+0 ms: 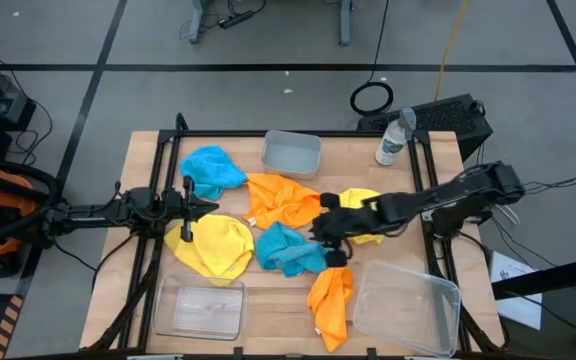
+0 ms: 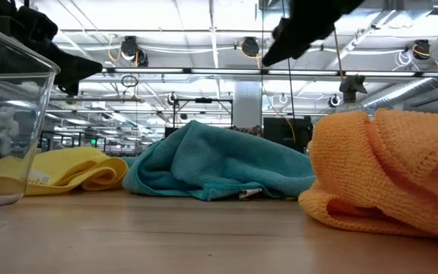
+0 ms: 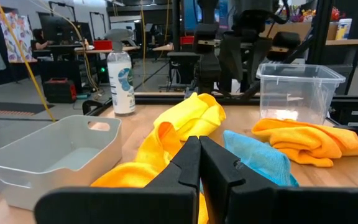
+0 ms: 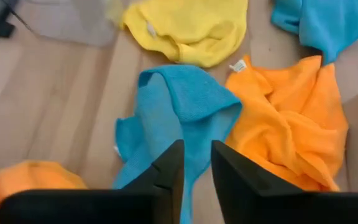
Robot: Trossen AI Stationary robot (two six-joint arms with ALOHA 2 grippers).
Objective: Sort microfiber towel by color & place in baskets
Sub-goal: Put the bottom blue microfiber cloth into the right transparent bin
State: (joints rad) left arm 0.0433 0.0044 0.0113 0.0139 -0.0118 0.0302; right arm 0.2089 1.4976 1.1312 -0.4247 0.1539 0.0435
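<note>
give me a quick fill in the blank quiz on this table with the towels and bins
1. The small grey bin holds ____ towels.
2. The right hand hovers over a towel whose colour is ____.
3. The towel lying next to the big clear bin is ____.
4. The left hand has its fingers ____.

Missing words: no; blue; orange; shut
</note>
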